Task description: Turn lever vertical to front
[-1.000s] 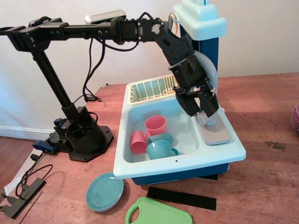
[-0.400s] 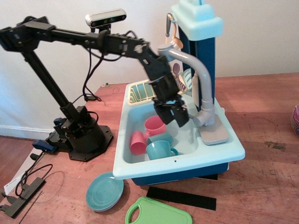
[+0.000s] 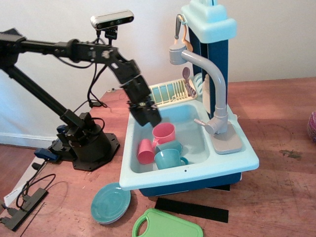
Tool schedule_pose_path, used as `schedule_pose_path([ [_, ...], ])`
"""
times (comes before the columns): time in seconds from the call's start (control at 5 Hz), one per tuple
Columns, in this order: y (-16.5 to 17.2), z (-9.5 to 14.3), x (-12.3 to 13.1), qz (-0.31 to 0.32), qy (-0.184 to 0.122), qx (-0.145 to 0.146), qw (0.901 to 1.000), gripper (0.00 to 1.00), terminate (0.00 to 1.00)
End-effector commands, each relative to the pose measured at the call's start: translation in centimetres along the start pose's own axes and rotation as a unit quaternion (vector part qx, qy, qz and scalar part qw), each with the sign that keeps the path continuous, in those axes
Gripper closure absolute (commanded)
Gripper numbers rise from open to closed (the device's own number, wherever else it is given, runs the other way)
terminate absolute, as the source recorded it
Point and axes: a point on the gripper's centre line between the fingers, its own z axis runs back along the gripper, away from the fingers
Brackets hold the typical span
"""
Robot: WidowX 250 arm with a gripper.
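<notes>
- The lever (image 3: 201,122) juts out from the rounded base of the grey faucet (image 3: 213,89), pointing left over the basin and towards the front, low and nearly level.
- Judging by that pose, the turn looks done or almost done; nothing touches the lever now.
- The hand (image 3: 149,116) hangs over the left rim of the toy sink (image 3: 197,170), well apart from the lever; whether its jaws are open or closed cannot be told, and it carries nothing visible.
- If more turning is needed, the arm must cross the whole basin to reach the lever.
- Two pink cups (image 3: 164,132) and two teal cups (image 3: 169,159) sit in the basin below that path.
- A yellow dish rack (image 3: 170,92) stands at the back.
- On the table lie a teal plate (image 3: 110,203) and a green cutting board (image 3: 167,226), clear of the work.
</notes>
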Motion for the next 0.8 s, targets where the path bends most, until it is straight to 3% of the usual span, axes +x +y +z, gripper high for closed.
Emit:
schedule_pose_path([
  [0.0,0.72,1.61,-0.98,0.007,-0.011,-0.014,0.9998,0.0,0.0],
  [0.4,0.72,1.61,-0.98,0.007,-0.011,-0.014,0.9998,0.0,0.0],
  [0.6,0.72,1.61,-0.98,0.007,-0.011,-0.014,0.9998,0.0,1.0],
])
